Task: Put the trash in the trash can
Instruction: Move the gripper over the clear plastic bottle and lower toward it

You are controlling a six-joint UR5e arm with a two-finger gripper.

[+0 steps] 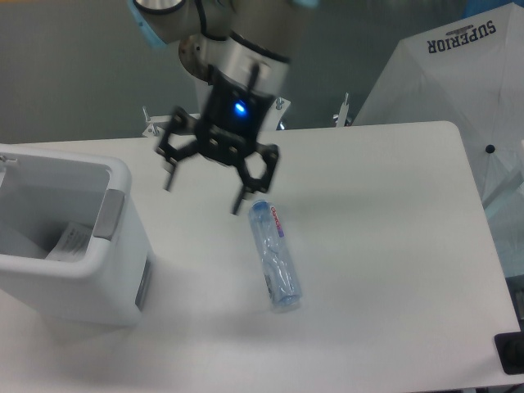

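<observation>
White table (368,246) under a grey wall, wide and flat, holding most things in view.

Far left, on the near side: big white bin (121,246), standing upright with its top open, ready to take trash from above. Inside, low against the right wall: pale crumpled wrapper (70,240), already where trash belongs. Half the job done, by the look of things.

Next, over the middle of the table: black gripper (205,195) with a blue light, hanging in the air between bin and bottle. Fingers spread wide apart, holding nothing. Tips pointing down and a bit tilted, touching neither the table nor any trash. Probably lined up that way to come down over the bottle next.

Just right of the gripper and a little nearer: small clear blue bottle (275,255), lying flat on its side, red and white label near the far end, cap end close to one finger tip. Well apart from the bin. Easy to roll if nudged from the side, so best grabbed across the round middle.

Nothing lying between bottle and bin. Only the tall bin wall to lift over.

Behind the gripper: white robot post (233,102). Far right, off the table: white cloth cover (442,82) with dark letters. Near right corner: small black thing (509,352), too cut off to name.
</observation>
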